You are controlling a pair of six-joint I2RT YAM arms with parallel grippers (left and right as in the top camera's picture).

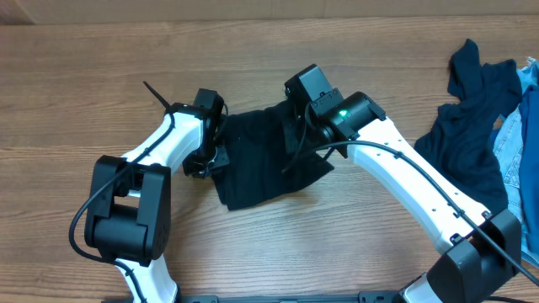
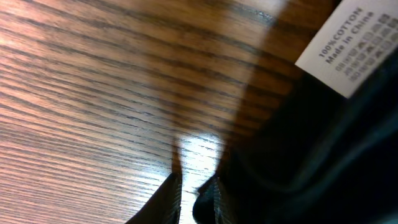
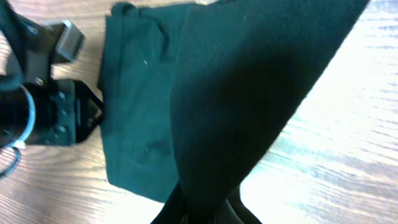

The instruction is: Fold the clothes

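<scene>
A near-black T-shirt (image 1: 253, 172) lies partly folded at the middle of the wooden table (image 1: 84, 67). My right gripper (image 1: 297, 126) is shut on the shirt's right edge. In the right wrist view a dark flap (image 3: 249, 93) rises from between its fingers (image 3: 211, 211) over the flat part of the shirt (image 3: 140, 124). My left gripper (image 1: 208, 162) sits low at the shirt's left edge. Its fingers (image 2: 194, 198) stand a narrow gap apart with bare wood between them. The shirt (image 2: 323, 155) lies just to their right, its white tag (image 2: 348, 50) showing.
A rumpled dark blue garment (image 1: 472, 126) and pale blue denim (image 1: 518, 160) are heaped at the table's right edge. The left arm's black base (image 1: 126, 210) stands at the front left. The right arm's white link (image 1: 421, 189) slopes to the front right.
</scene>
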